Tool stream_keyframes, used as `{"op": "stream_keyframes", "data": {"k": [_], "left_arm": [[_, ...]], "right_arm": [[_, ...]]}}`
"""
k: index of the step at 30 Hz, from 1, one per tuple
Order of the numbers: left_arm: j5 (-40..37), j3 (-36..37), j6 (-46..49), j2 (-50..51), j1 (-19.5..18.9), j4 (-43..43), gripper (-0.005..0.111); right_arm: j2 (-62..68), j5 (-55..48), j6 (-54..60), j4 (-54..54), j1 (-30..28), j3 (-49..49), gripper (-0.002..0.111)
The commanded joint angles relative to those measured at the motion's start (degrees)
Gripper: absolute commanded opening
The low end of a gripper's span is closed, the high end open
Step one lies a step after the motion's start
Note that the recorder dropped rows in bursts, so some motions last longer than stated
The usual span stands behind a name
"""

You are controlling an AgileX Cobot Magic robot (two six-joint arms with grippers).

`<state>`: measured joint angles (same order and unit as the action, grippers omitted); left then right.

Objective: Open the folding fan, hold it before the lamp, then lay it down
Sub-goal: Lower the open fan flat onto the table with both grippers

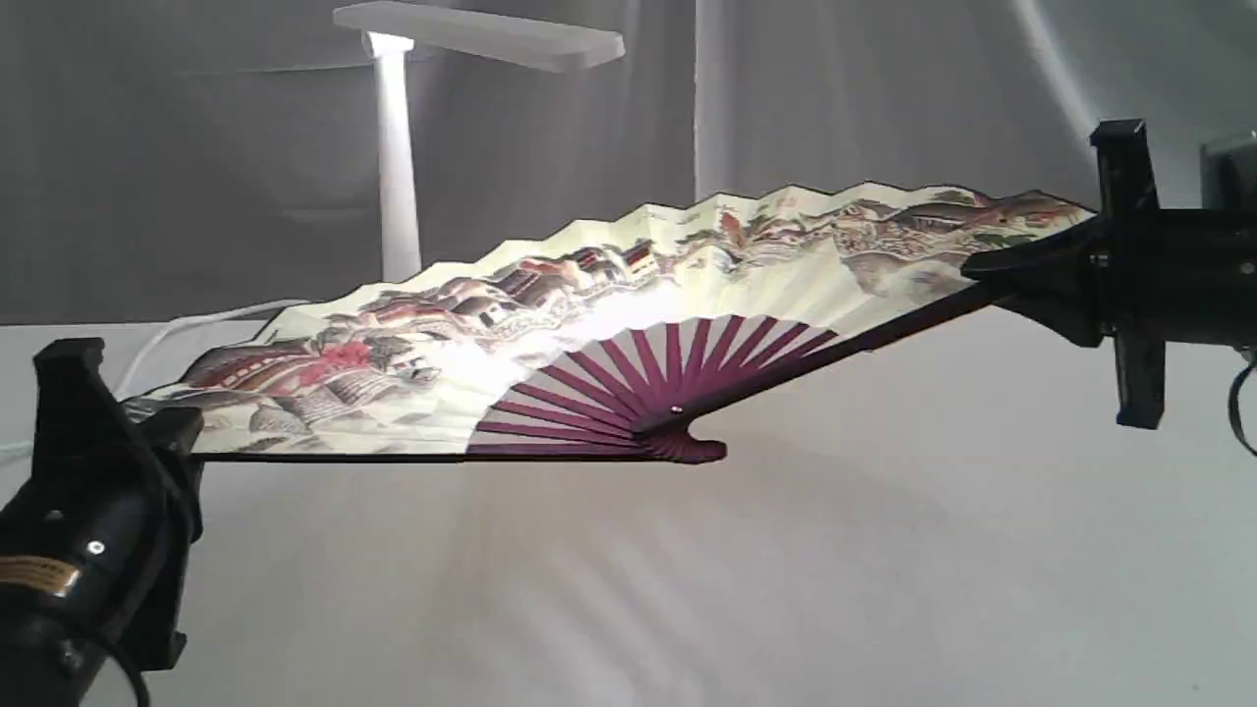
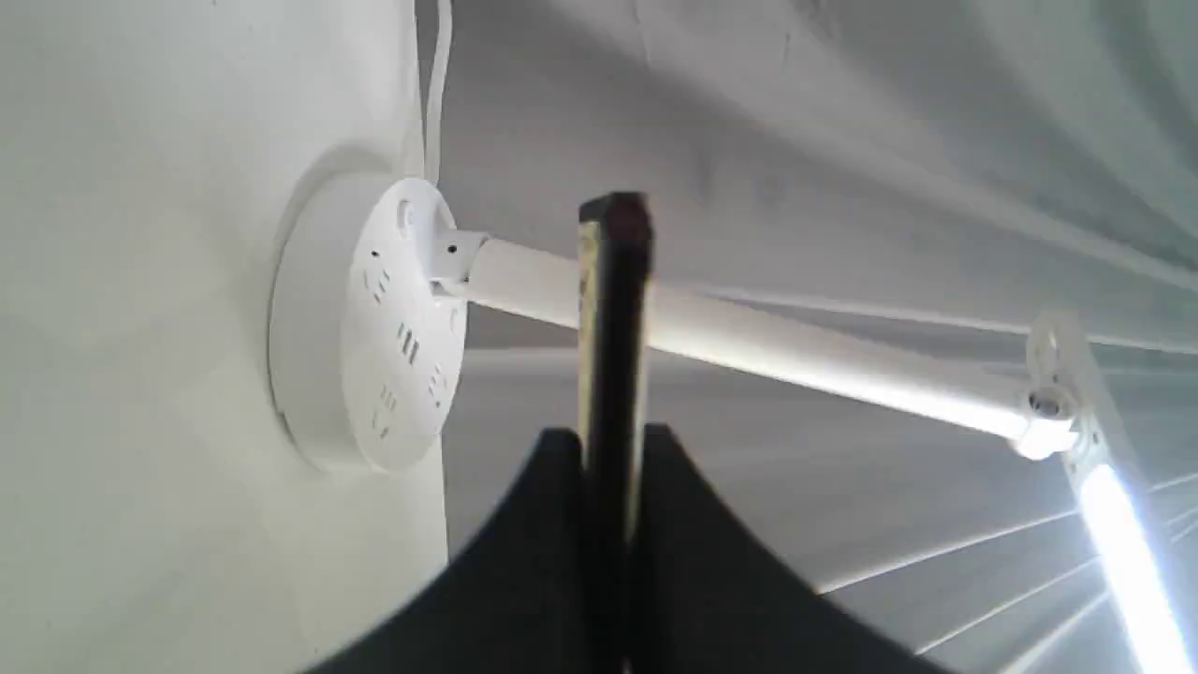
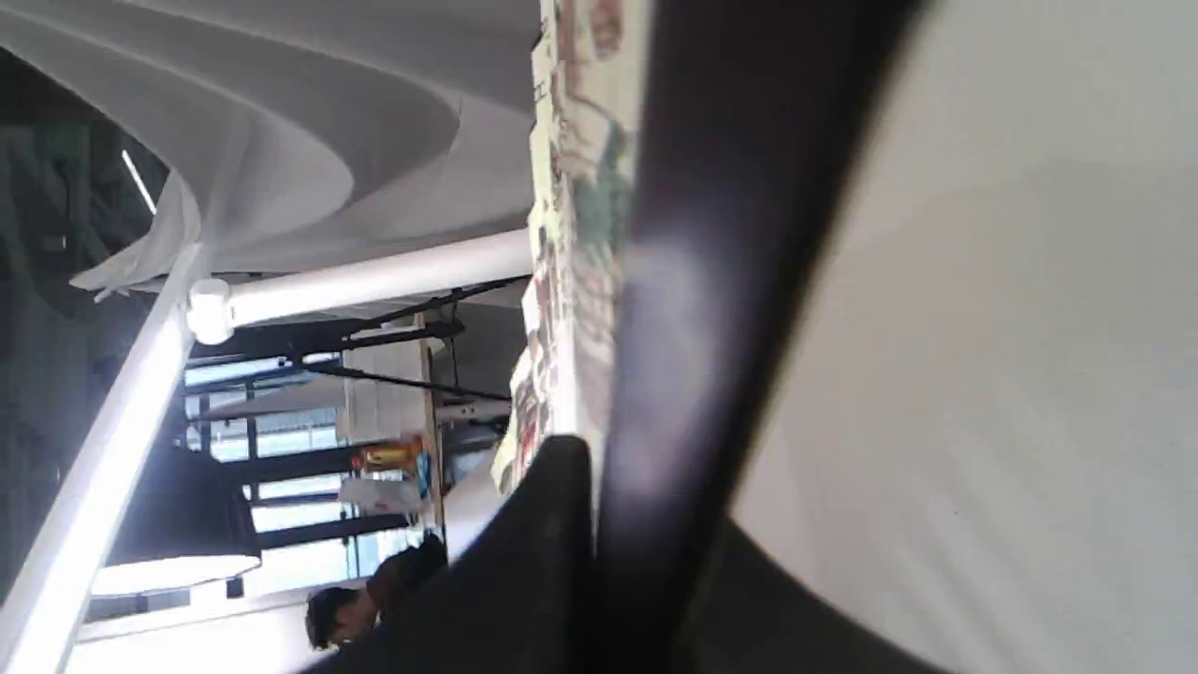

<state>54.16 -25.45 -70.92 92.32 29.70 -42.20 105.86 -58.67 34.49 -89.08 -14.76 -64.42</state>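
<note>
The robot's parts are all black and smooth. The left tool (image 1: 165, 430) is thick and blocky, and behind it are a small shiny screw (image 1: 95, 547), a yellow label (image 1: 34, 571) and a thin black cable (image 1: 133, 678). The right tool (image 1: 1002, 280) narrows to a point, with a tall black bar (image 1: 1122, 167) across it and a dark cable loop (image 1: 1239, 403) beside it.

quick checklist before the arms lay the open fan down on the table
1. Grip of left claw on the folding fan guard: ok, shut.
2. Grip of right claw on the other guard: ok, shut.
3. Fan fully spread: ok.
4. Fan held before the lit lamp: ok.
5. Fan level over the table: not ok, right end sits higher.
6. Landing spot free of the lamp cord: cannot tell.
</note>
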Motion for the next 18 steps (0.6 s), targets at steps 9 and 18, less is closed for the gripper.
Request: {"op": "stream_keyframes", "data": {"k": [9,18], "left_arm": [[-5.4,-9.0,-1.0,7.6,-0.4,2.5,0.000],[-9.4,-14.0,-1.0,13.8,-0.4,7.7,0.000]], "right_arm": [[-0.3,6.1,3.2,2.8,-9.0,7.0,0.000],[-0.3,9.1,3.2,7.3,-11.4,7.4,0.000]]}}
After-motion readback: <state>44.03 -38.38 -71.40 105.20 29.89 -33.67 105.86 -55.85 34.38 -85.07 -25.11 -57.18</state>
